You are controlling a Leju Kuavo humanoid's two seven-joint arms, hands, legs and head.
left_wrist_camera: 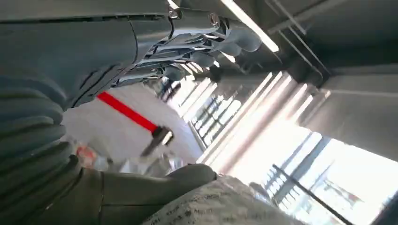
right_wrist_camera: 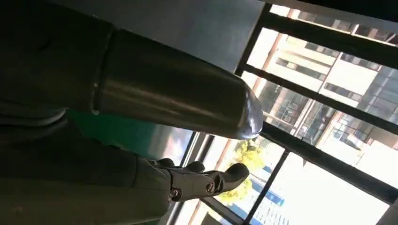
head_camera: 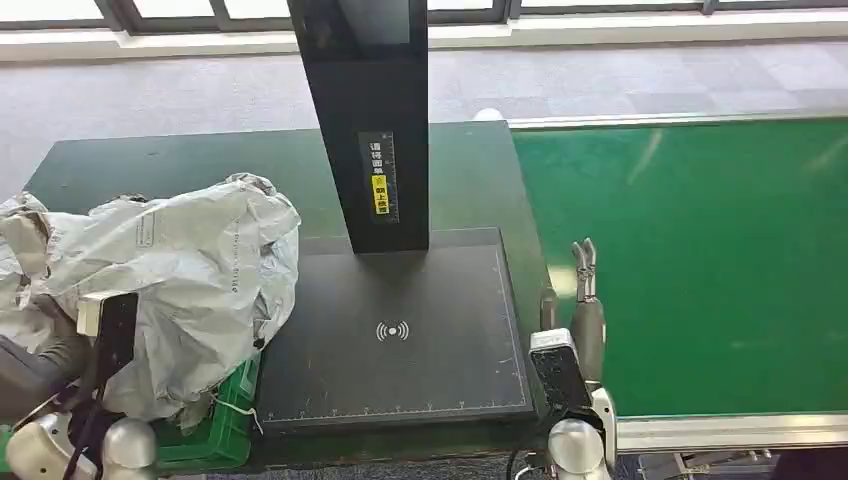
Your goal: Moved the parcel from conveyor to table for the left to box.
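**Parcel at the table's left, resting over the green box**

At the left end of the dark table [head_camera: 180, 150], the grey parcel [head_camera: 190, 260] is resting by itself, and the open left hand [left_wrist_camera: 155, 197] is being moved beside the crinkled wrapping while the darker fingers [left_wrist_camera: 202, 47] are being kept stretched past it. Under the bag's lower edge, a green box [head_camera: 225, 425] is being partly covered. Over the gap between the scanner pad [head_camera: 395, 330] and the green conveyor [head_camera: 700, 260], the right hand [head_camera: 585, 290] is being carried with nothing in it, its fingers straight and close together.

1 risk is being judged here: the bag is looking far bulkier than the box, so it could be left draped over the rim or sliding onto the pad. The slack plastic could also be snagged by the fingers during withdrawal and dragged out.
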